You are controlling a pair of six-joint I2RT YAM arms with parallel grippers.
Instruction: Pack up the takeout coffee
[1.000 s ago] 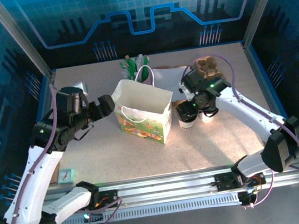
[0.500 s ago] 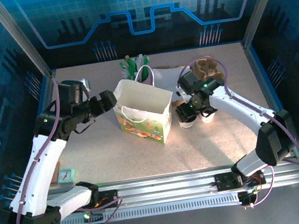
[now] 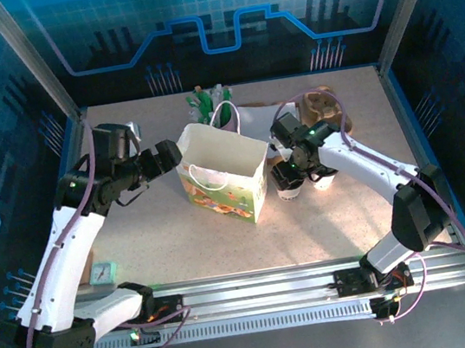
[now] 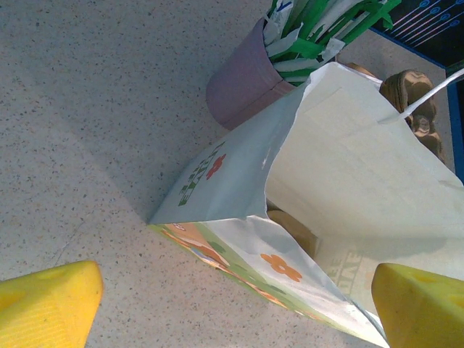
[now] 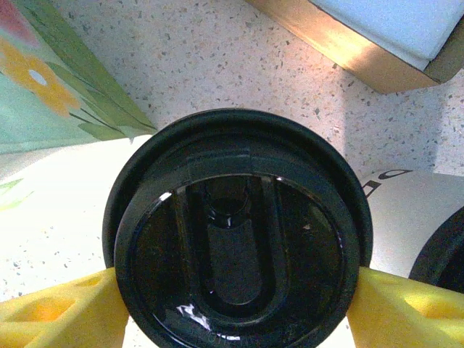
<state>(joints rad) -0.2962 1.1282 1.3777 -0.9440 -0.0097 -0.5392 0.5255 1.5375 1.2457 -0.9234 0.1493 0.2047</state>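
The takeout coffee (image 3: 288, 182), a white paper cup with a black lid (image 5: 235, 225), stands upright on the table just right of the tall white flowered bag (image 3: 224, 173). My right gripper (image 3: 290, 171) comes down over it. Both yellow fingers (image 5: 58, 312) are at the sides of the cup's lid, and the right gripper (image 5: 235, 308) is closing but not yet shut on the cup. My left gripper (image 3: 168, 155) hovers open at the bag's left rim. In the left wrist view the bag's (image 4: 348, 181) open mouth and near corner lie between the wide-apart fingertips of the left gripper (image 4: 235, 304).
A second white cup (image 3: 324, 179) stands right beside the first one, its side (image 5: 406, 210) close to my right finger. A pink cup of green-and-white sticks (image 3: 209, 107) and a brown cup carrier (image 3: 323, 103) stand behind the bag. A flat brown-edged box (image 5: 355, 43) lies behind the cups.
My right gripper has come down a little over the lidded cup and its fingers have narrowed onto it. The left arm has swung its gripper closer to the bag's rim.
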